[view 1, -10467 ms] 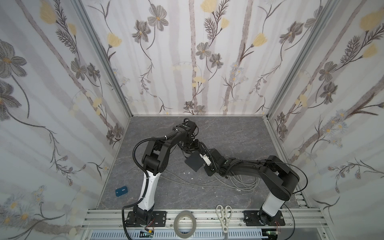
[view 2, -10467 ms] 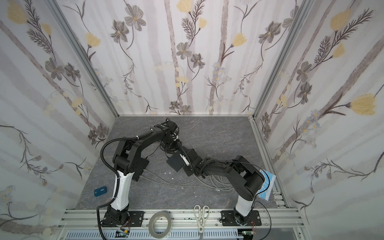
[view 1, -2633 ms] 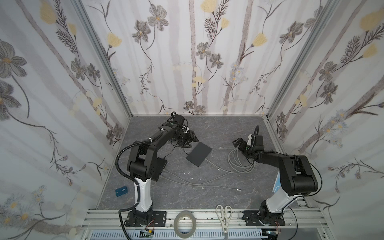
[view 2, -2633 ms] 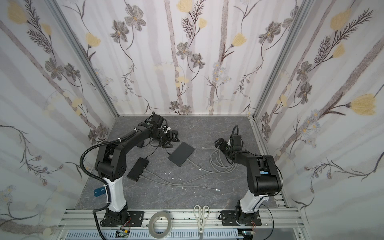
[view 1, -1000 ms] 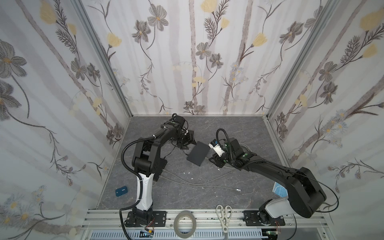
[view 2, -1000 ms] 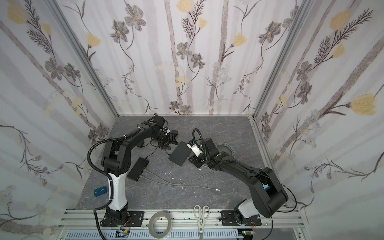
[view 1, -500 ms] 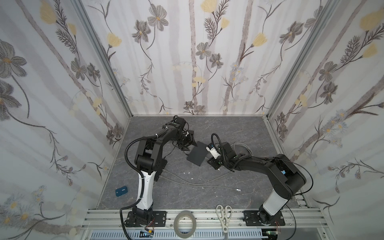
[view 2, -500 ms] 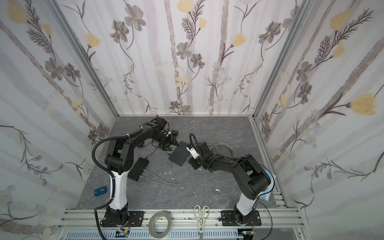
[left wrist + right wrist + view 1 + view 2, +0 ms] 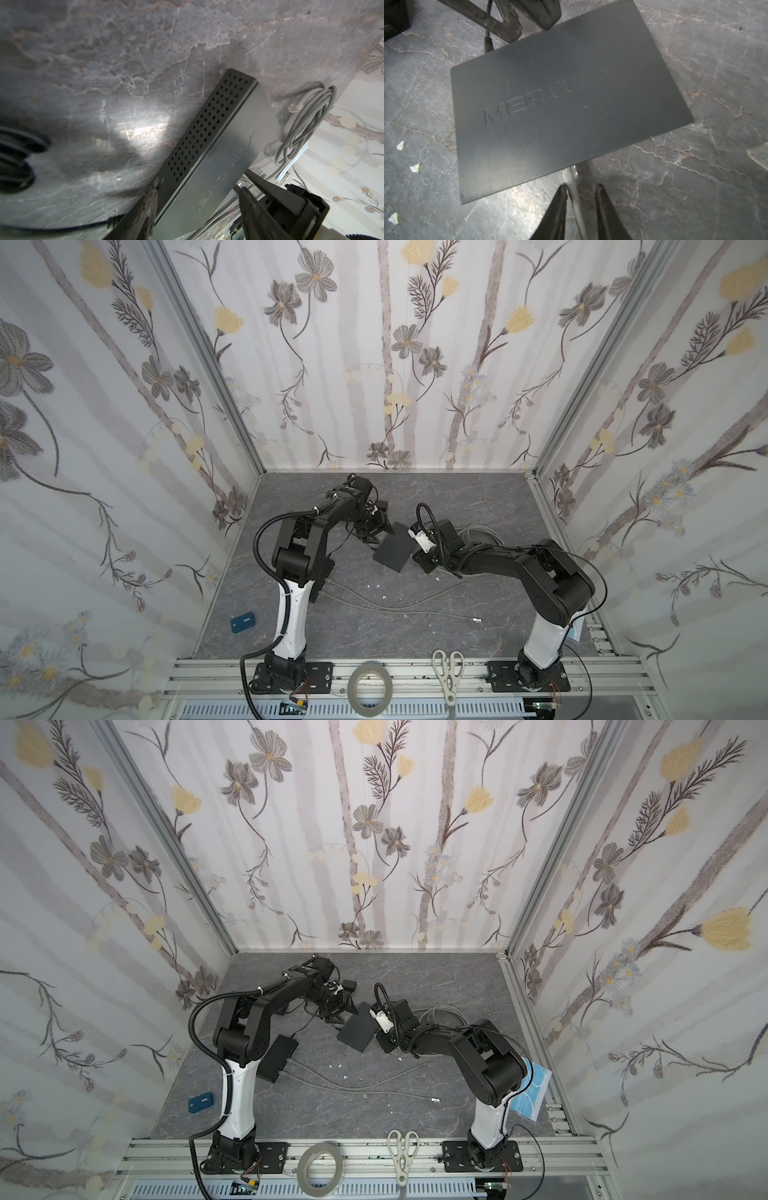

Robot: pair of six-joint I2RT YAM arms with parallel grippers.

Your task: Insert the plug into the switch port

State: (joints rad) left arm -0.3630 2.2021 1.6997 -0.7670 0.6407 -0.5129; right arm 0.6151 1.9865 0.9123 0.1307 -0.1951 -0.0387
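The dark grey switch (image 9: 395, 549) (image 9: 359, 1029) lies flat mid-table. My left gripper (image 9: 380, 531) (image 9: 195, 188) straddles its far left corner, jaws wide, with a gap between it and one fingertip. My right gripper (image 9: 415, 560) (image 9: 581, 186) sits low at the switch's (image 9: 560, 99) near right edge. A grey cable (image 9: 576, 203) runs between its fingers (image 9: 556, 212), against one and with a gap to the other. The clear plug (image 9: 570, 176) on that cable meets the switch's edge. The port is hidden under that edge.
A coil of grey cable (image 9: 478, 533) (image 9: 307, 116) lies right of the switch. A black box (image 9: 277, 1058) with leads sits by the left arm's base. A loose cable (image 9: 395, 605) crosses the floor. Tape roll (image 9: 370, 682) and scissors (image 9: 448, 672) rest on the front rail.
My right arm has swung from the cable coil over to the switch's right edge, and its jaws have narrowed around the cable. The left gripper and the switch have shifted a little.
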